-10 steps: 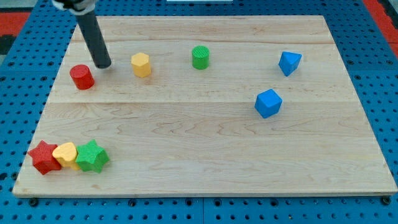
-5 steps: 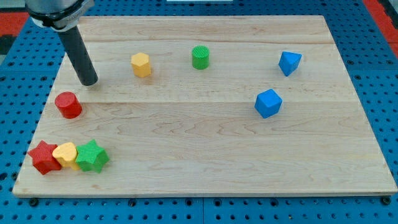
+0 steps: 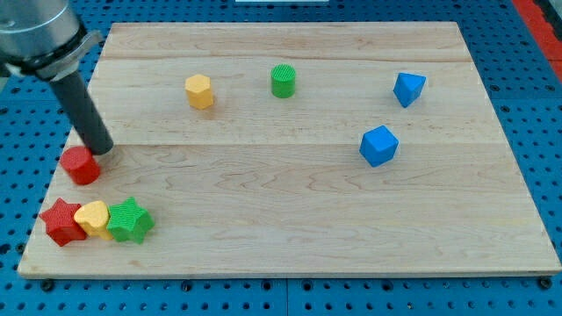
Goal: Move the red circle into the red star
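The red circle (image 3: 80,165) lies near the board's left edge, a short way above the red star (image 3: 61,221). The red star sits at the bottom left corner, touching a yellow heart (image 3: 92,218), which touches a green star (image 3: 131,219). My tip (image 3: 102,149) rests just at the upper right of the red circle, touching or nearly touching it. The dark rod slants up to the view's top left.
A yellow hexagon block (image 3: 199,90) and a green cylinder (image 3: 283,80) lie in the upper middle of the wooden board (image 3: 281,219). Two blue blocks lie at the right: one (image 3: 408,88) near the top, one (image 3: 378,145) lower.
My tip has moved down and left, and the red circle has slid down-left ahead of it, closer to the red star. The other blocks have not moved.
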